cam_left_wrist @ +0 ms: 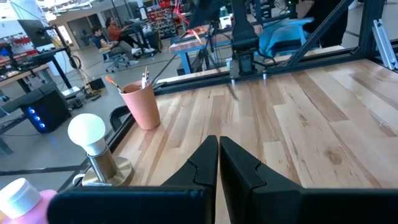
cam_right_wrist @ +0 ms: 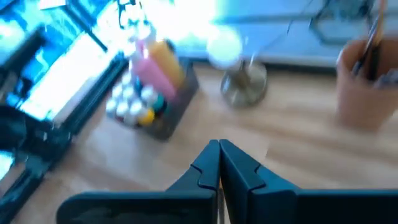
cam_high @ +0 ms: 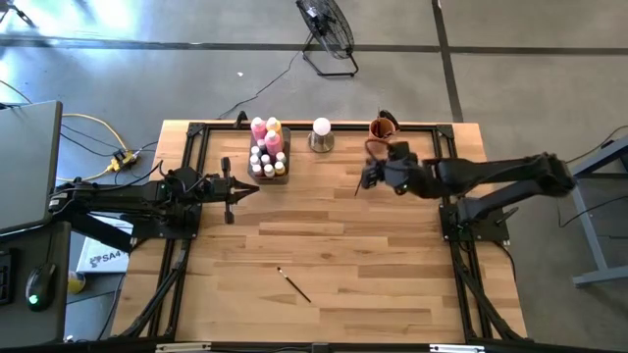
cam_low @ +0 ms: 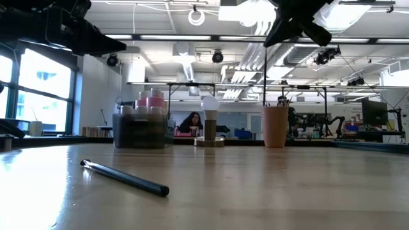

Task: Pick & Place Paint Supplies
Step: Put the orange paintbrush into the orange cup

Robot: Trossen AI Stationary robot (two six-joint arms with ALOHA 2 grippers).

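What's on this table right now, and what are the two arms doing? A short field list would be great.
Tray: far side of the table, holding the paint bottles
Lamp: between tray and cup
Cup: far right, brushes standing in it
Loose brush: lying alone on the near part of the table
Left gripper: shut, empty, near the tray
Right gripper: shut on a thin brush, raised just short of the cup

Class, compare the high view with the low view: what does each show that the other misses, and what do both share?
Only the high view shows both shut grippers whole, left and right, and the small white-capped bottles. Only the low view shows a person in the room behind. Both show the loose paintbrush, the white ball and the orange cup.
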